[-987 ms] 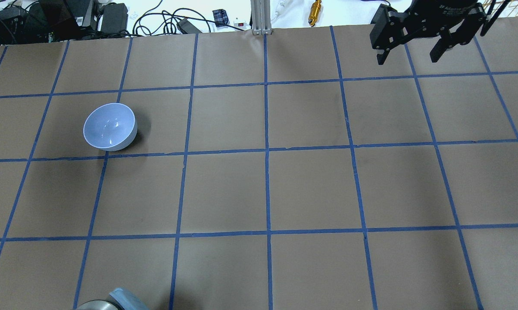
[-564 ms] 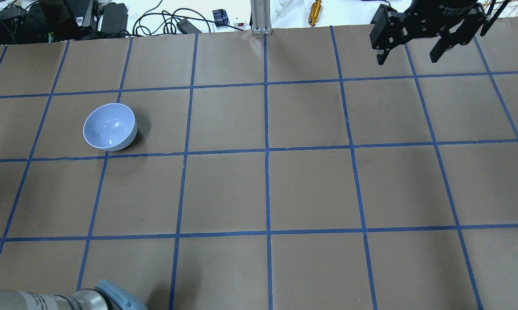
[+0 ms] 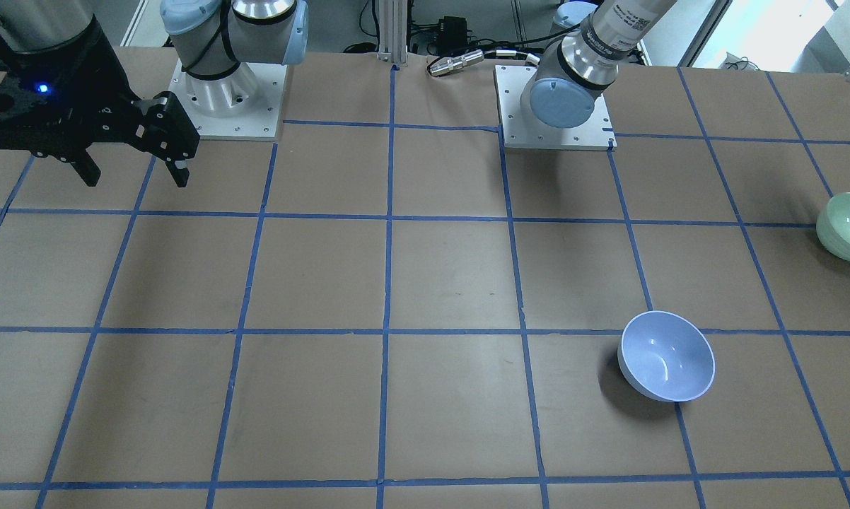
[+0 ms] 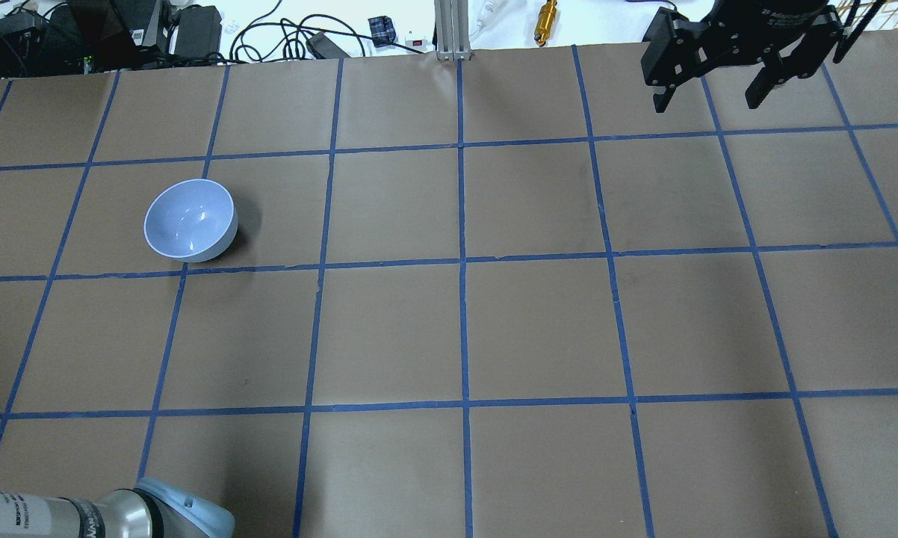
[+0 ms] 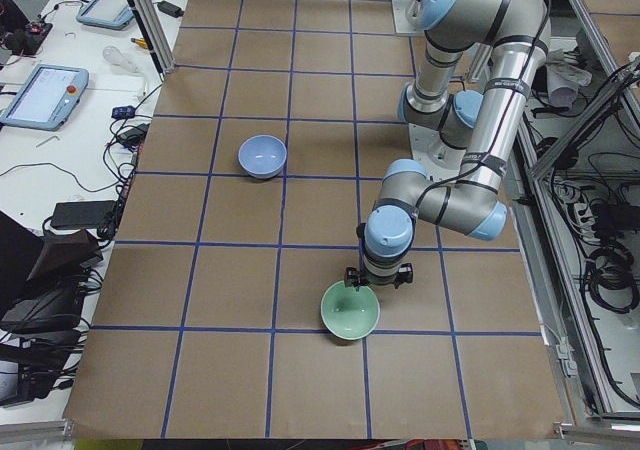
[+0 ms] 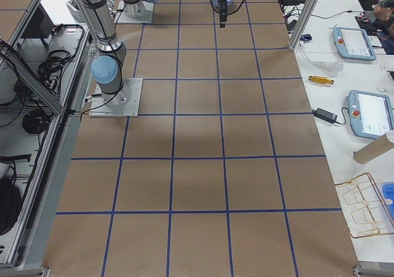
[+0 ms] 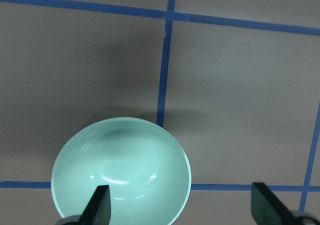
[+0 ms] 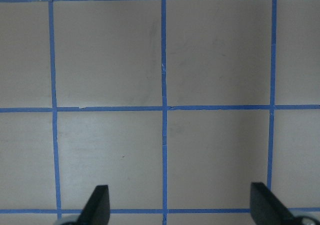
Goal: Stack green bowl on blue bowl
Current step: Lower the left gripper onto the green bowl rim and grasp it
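Observation:
The green bowl [image 3: 849,227] stands upright at the table's left end, out of the overhead view; it also shows in the exterior left view [image 5: 350,310] and the left wrist view [image 7: 121,170]. My left gripper [image 7: 182,210] is open just above it, one finger over the bowl's inside, the other beyond its rim. The blue bowl [image 4: 190,220] stands upright and empty on the left half of the table, apart from the green one [image 3: 667,355]. My right gripper [image 4: 710,93] is open and empty, high over the far right corner.
Brown paper with a blue tape grid covers the table [image 4: 464,336]. Cables and power supplies [image 4: 195,30], an aluminium post [image 4: 453,30] and a brass cylinder [image 4: 546,21] lie past the far edge. The arm base plates [image 3: 230,99] sit on the robot's side.
The left arm's segment has swung further into the overhead view's bottom left corner. The right gripper and the blue bowl have not moved.

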